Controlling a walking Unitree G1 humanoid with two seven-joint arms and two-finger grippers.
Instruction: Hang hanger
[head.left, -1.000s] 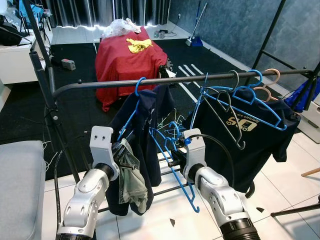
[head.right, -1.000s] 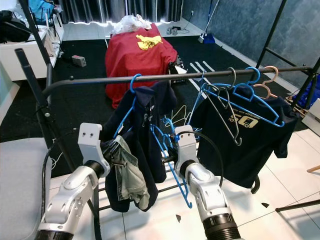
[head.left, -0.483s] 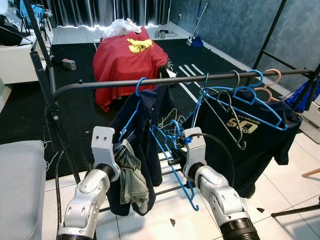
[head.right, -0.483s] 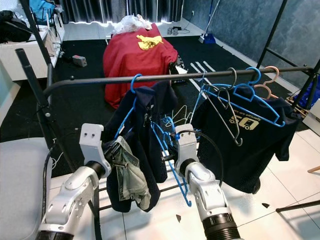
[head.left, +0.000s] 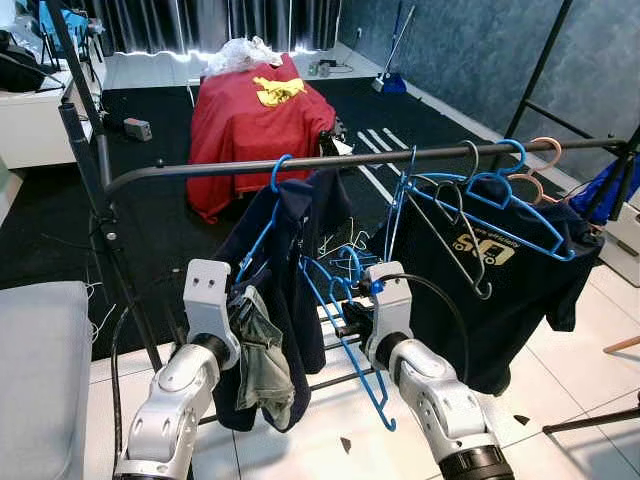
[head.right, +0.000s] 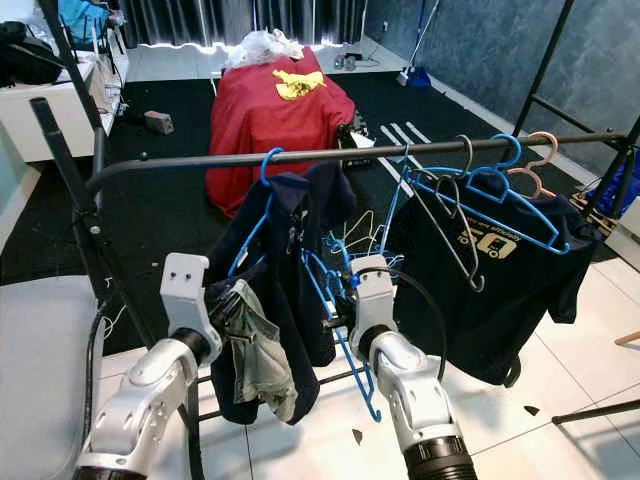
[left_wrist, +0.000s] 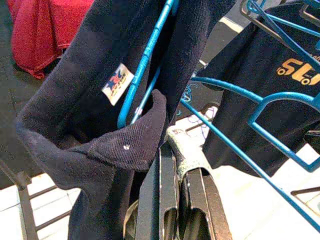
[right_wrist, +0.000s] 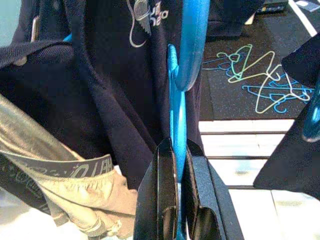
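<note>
My right gripper is shut on the thin bar of a blue plastic hanger. The hanger hangs tilted below the dark clothes rail, between two hung garments. My left gripper is shut on a grey-green garment that droops beside the hanger. Just behind both grippers, a navy shirt hangs from the rail on another blue hanger. Further right on the rail are a navy T-shirt with a yellow print and several bare hangers.
A red cloth covers a bulky thing on the black carpet beyond the rail. Loose hangers lie on the floor under the rack. A grey cushion is at my left. The rack's upright stands at left.
Both arms have barely moved. Both grips are unchanged.
</note>
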